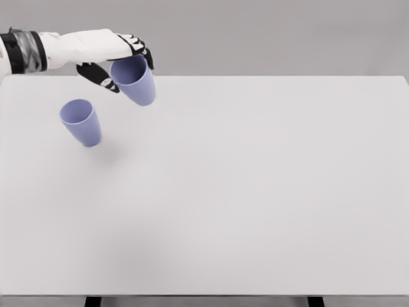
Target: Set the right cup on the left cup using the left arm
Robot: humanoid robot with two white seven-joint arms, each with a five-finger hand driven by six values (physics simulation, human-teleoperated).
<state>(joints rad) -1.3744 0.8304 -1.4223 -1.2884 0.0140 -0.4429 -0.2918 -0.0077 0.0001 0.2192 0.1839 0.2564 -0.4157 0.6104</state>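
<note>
Left hand [118, 61] grips an empty blue cup [135, 80]; second empty cup [82, 121] stands on the table [255, 192].

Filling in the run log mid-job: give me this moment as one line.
left hand: shut on right cup, lifted | left cup: upright on table, apart | stacking: not yet done | right arm: not in view

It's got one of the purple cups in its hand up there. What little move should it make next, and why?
Probably carry it a little to the left and toward the camera. The left hand grips the held cup at its rim, while the other cup stands on the table, open mouth up, lower left of it and not yet under it.
</note>
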